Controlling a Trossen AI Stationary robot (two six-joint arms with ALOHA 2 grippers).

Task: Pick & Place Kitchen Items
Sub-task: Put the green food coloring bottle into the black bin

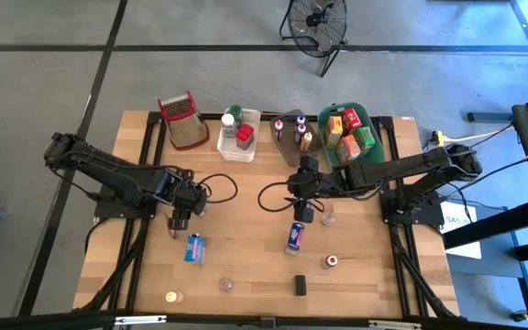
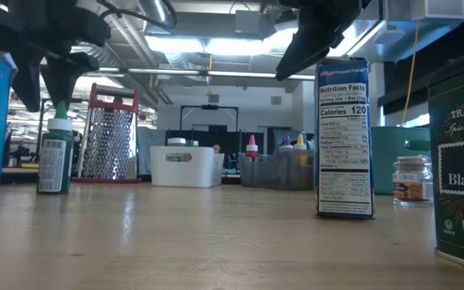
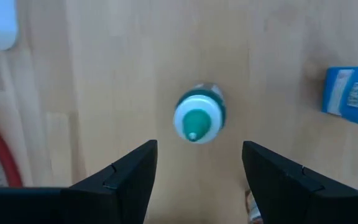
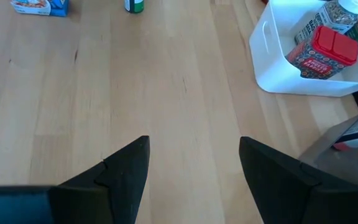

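A small bottle (image 3: 197, 118) with a white cap and a green tip stands upright on the wooden table, left of centre. My left gripper (image 3: 197, 149) hangs open just above it, pointing almost straight down, one finger on either side of the cap and clear of it. In the low view the bottle (image 2: 55, 153) stands under the dark fingers. A blue box (image 1: 193, 247) lies close by, toward the near edge. My right gripper (image 4: 194, 143) waits open over bare wood near the table's middle (image 1: 302, 213), slanting down. Another blue box (image 1: 295, 236) stands just in front of it.
Along the far edge stand a red-rimmed box grater (image 1: 181, 117), a white bin (image 1: 237, 137) with a red-capped jar, a grey bin (image 1: 289, 133) and a green bin (image 1: 348, 133) with boxes. Small jars (image 1: 327, 217) and a dark tin (image 1: 300, 285) stand toward the near edge.
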